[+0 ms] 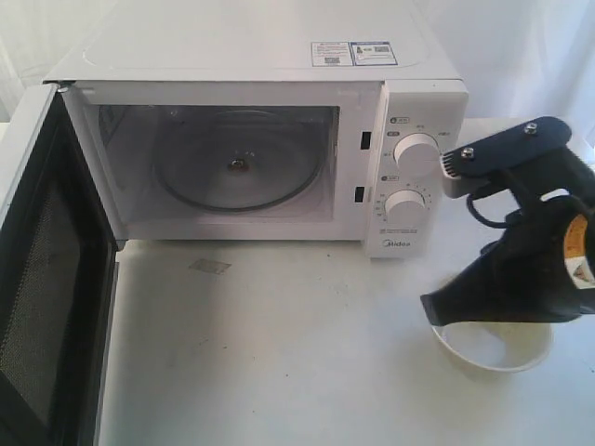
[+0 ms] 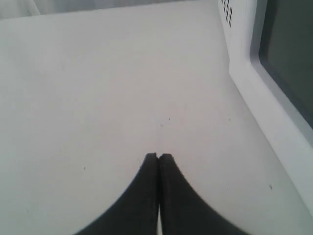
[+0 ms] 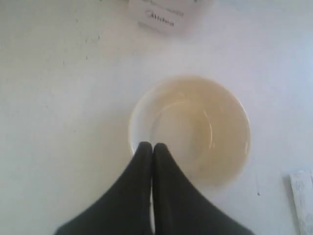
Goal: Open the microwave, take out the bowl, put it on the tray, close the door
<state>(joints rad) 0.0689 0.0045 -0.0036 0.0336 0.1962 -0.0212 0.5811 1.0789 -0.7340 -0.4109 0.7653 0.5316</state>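
The bowl [image 1: 493, 348] sits on the surface [image 1: 279, 353] at the lower right, outside the microwave [image 1: 279, 56]. The door [image 1: 46, 279] stands open. The right pincer [image 3: 151, 146] is closed, empty, above the bowl; the left pincer [image 2: 158, 155] is closed, empty.

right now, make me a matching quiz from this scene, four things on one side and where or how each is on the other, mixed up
Things:
1. door
2. bowl
3. glass plate
4. left gripper

Place or state:
a. inside the microwave
b. shut, over bare table
c. swung wide open
d. just below the right gripper

Pairs: 1-c, 2-d, 3-a, 4-b
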